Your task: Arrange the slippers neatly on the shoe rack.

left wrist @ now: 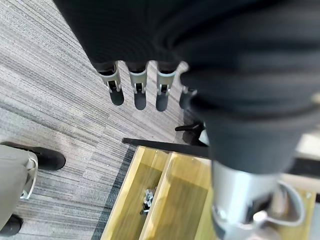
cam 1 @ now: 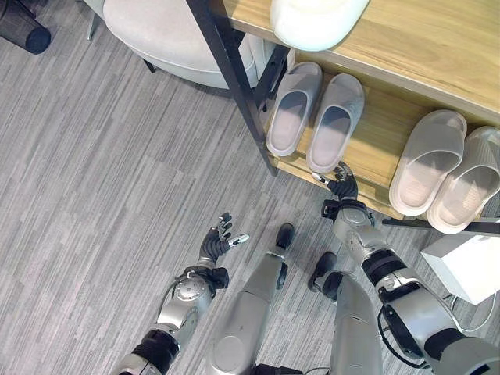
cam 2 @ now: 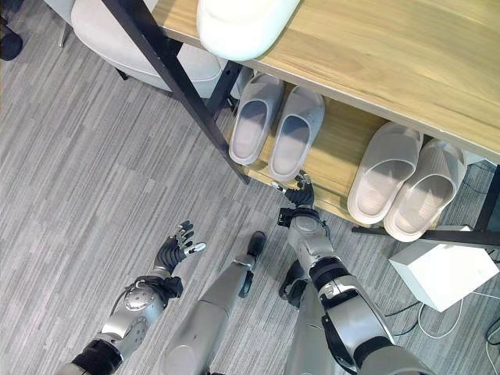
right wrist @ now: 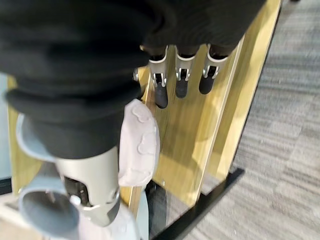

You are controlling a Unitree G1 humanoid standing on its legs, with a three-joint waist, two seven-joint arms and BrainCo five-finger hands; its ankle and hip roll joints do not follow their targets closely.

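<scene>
Two pairs of slippers lie on the lower shelf [cam 1: 379,133] of a wooden shoe rack with a black frame. A grey pair [cam 1: 293,109] lies side by side at the left, toes inward. A beige pair [cam 1: 428,160] lies at the right, its outer slipper [cam 1: 469,183] overhanging the front edge. My right hand [cam 1: 341,186] is open at the shelf's front edge, just below the heel of the grey pair's right slipper [cam 1: 336,121]. In the right wrist view its straight fingers [right wrist: 181,80] point along the wood beside a slipper sole [right wrist: 139,142]. My left hand [cam 1: 219,238] hangs open above the carpet.
A white rounded object [cam 1: 312,19] stands on the rack's top shelf [cam 1: 422,39]. A pale cushioned seat [cam 1: 172,35] is left of the rack, a black bin [cam 1: 23,27] at the far left. A white box [cam 1: 469,266] sits on the floor at the right.
</scene>
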